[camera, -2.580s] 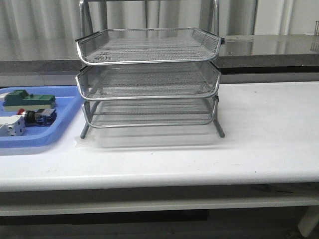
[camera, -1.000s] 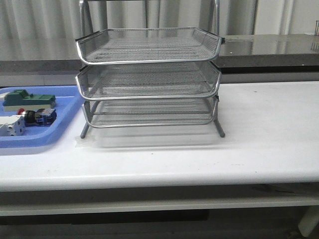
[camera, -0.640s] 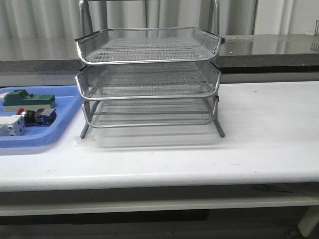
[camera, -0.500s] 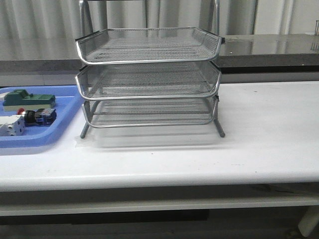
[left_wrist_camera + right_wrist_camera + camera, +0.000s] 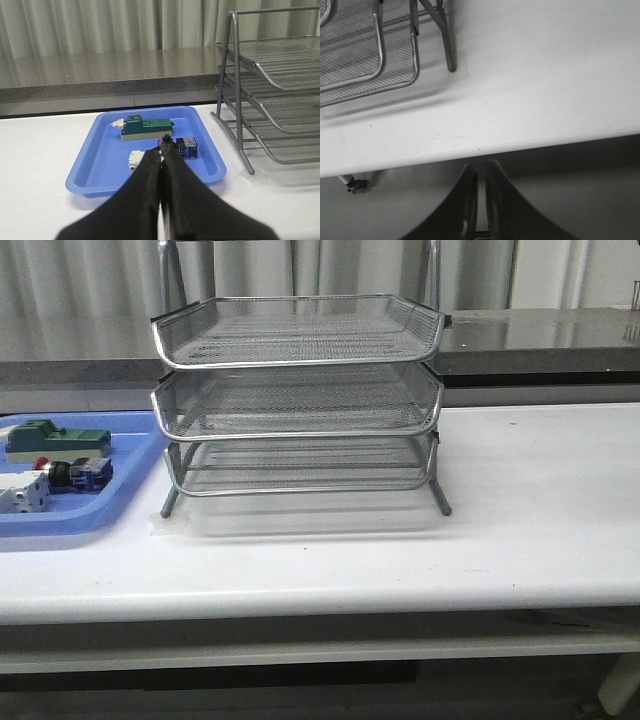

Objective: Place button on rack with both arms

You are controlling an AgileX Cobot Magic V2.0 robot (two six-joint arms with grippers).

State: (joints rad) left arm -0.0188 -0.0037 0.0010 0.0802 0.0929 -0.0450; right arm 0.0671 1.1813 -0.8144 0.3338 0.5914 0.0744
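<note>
The button [image 5: 78, 472], with a red head, black collar and blue rear block, lies in a blue tray [image 5: 130, 485] left of the silver three-tier rack [image 5: 297, 360]. No arm shows in the front view. In the left wrist view my left gripper [image 5: 162, 145] is shut and empty, with its tips in line with the button [image 5: 185, 148], whose red head is mostly hidden behind them. The rack [image 5: 270, 120] stands beside the tray [image 5: 100, 150]. My right gripper [image 5: 481, 167] is barely open and empty, below the table's front edge, near the rack's leg [image 5: 447, 45].
A green flat part [image 5: 58, 439] and a white block [image 5: 22, 493] share the tray with the button; both show in the left wrist view, the green part [image 5: 146, 128] and the white block [image 5: 136, 158]. The white table [image 5: 540, 500] extends right of the rack. A grey counter runs behind.
</note>
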